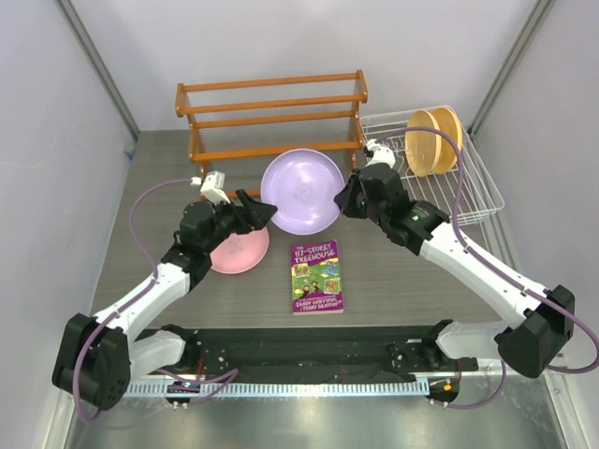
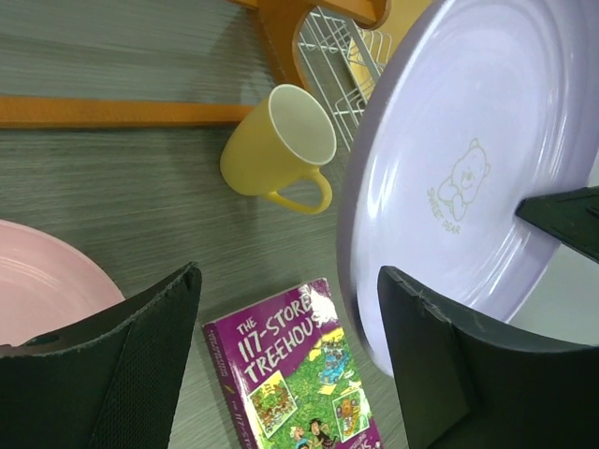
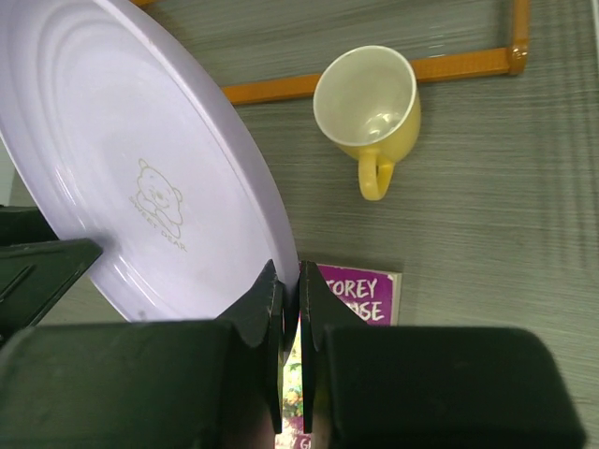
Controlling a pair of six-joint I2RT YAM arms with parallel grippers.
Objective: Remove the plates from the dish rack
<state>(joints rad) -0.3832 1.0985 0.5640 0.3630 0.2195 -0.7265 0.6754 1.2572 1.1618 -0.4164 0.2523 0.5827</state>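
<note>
My right gripper (image 1: 348,195) (image 3: 292,292) is shut on the right rim of the lilac plate (image 1: 301,192) (image 3: 122,168) and holds it tilted above the table. My left gripper (image 1: 261,211) (image 2: 288,351) is open at the plate's left edge. In the left wrist view the plate's (image 2: 468,168) rim lies between the jaws, close to the right finger. The pink plate (image 1: 239,251) (image 2: 37,281) lies flat on the table under my left wrist. The orange-tan plate (image 1: 426,142) stands upright in the white wire dish rack (image 1: 477,192) at the back right.
A purple book (image 1: 315,276) (image 2: 299,374) (image 3: 360,295) lies on the table below the lilac plate. A yellow mug (image 2: 281,150) (image 3: 370,103) stands near the orange wooden shelf rack (image 1: 271,117). Grey walls close in both sides.
</note>
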